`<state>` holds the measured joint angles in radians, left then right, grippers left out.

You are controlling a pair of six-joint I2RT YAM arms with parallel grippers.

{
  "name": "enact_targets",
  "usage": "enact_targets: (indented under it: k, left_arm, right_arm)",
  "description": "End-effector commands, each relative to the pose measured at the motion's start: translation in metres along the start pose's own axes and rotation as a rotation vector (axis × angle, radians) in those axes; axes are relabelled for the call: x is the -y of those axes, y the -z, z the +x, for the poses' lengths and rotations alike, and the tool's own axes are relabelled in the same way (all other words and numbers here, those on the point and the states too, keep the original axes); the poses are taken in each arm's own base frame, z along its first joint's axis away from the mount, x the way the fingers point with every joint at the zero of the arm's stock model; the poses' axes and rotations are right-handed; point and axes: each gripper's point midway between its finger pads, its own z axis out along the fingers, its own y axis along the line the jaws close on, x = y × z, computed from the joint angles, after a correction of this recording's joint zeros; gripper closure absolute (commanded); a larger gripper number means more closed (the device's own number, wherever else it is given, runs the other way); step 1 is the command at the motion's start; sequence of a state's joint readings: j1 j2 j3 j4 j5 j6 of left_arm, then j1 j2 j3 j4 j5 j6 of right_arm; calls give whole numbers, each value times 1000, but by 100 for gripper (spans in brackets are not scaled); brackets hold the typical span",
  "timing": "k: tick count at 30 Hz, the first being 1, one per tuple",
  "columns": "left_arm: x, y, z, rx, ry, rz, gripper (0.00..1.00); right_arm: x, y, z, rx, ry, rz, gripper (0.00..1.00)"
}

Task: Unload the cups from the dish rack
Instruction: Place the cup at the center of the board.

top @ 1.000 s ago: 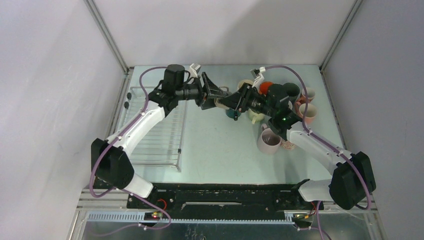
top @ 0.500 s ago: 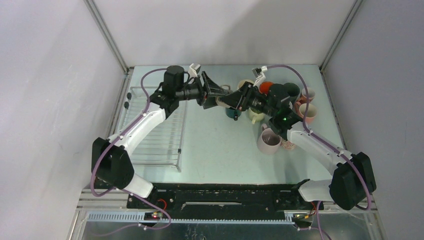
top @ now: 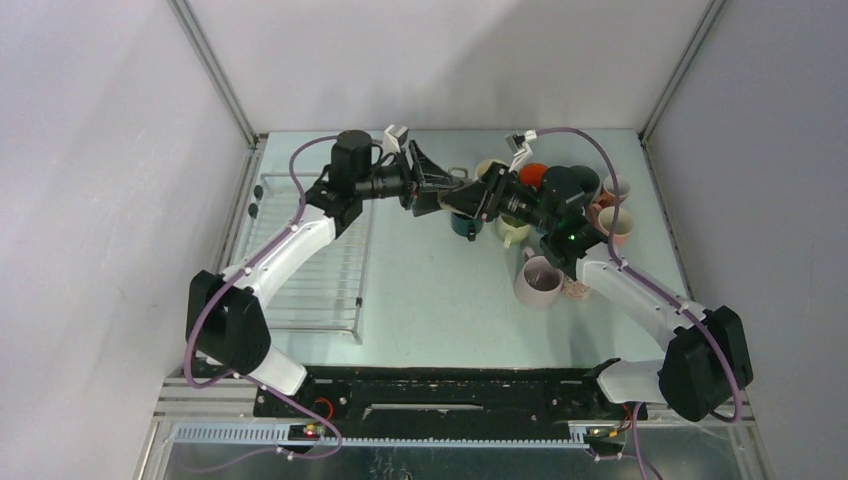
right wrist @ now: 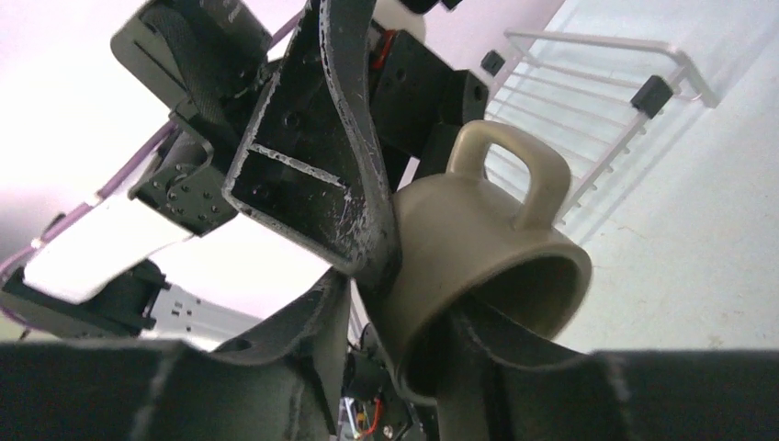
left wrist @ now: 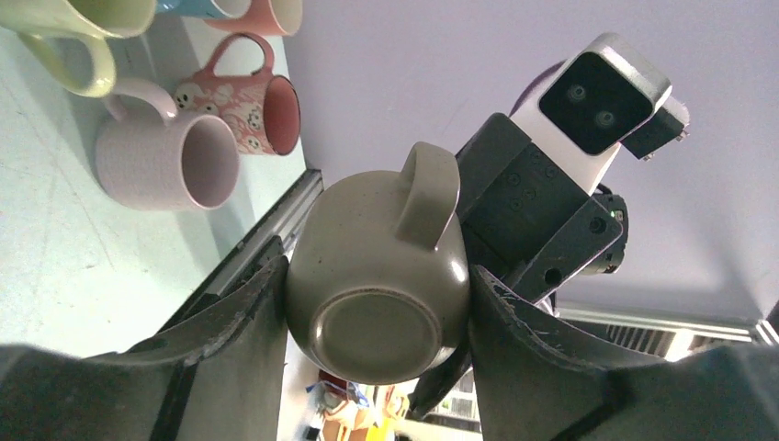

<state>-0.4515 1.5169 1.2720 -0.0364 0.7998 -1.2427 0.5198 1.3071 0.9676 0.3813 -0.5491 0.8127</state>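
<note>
The pale green table (top: 440, 300) carried the silver wire dish rack (top: 320, 290) on my left side, and my left arm (top: 290, 245) reached out above the rack's far half. Well to the right of the dish rack, a cluster of cups (top: 612, 228) stood on the table. It held a lilac mug (top: 540, 282) nearest me, a pink patterned mug (left wrist: 248, 106) just beside it, a cream mug (top: 510, 230), a dark teal cup (top: 465, 225), an orange cup (top: 532, 175) and, farthest from the rack, another pink cup (top: 616, 188). Between the dish rack and that cluster, off the table, hung the beige mug (left wrist: 377, 285). It lay on its side with its base toward my left wrist and its handle (left wrist: 427, 193) at the top in both wrist views. My left gripper (left wrist: 377, 308) was clamped on it, one finger against each side of its body. My right gripper (right wrist: 400, 317) met it from the side away from the rack, one finger (right wrist: 468, 358) inside the mug's mouth and the other outside the wall. Whether those jaws pressed on the wall, I could not tell.
</note>
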Motion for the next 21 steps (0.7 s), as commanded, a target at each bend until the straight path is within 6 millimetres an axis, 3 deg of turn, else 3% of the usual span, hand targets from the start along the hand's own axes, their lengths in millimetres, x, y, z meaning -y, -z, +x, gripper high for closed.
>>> enact_targets:
  k: [1, 9, 21]
  left_arm:
    - [25, -7, 24, -85, -51, 102, 100]
    - [27, -5, 24, -91, -52, 131, 100]
    - [30, -2, 27, -109, -59, 157, 100]
  right_arm:
    - [-28, 5, 19, -94, 27, -111, 54]
    - [-33, 17, 14, -79, 18, -148, 45]
    - [-35, 33, 8, -65, 29, -174, 49]
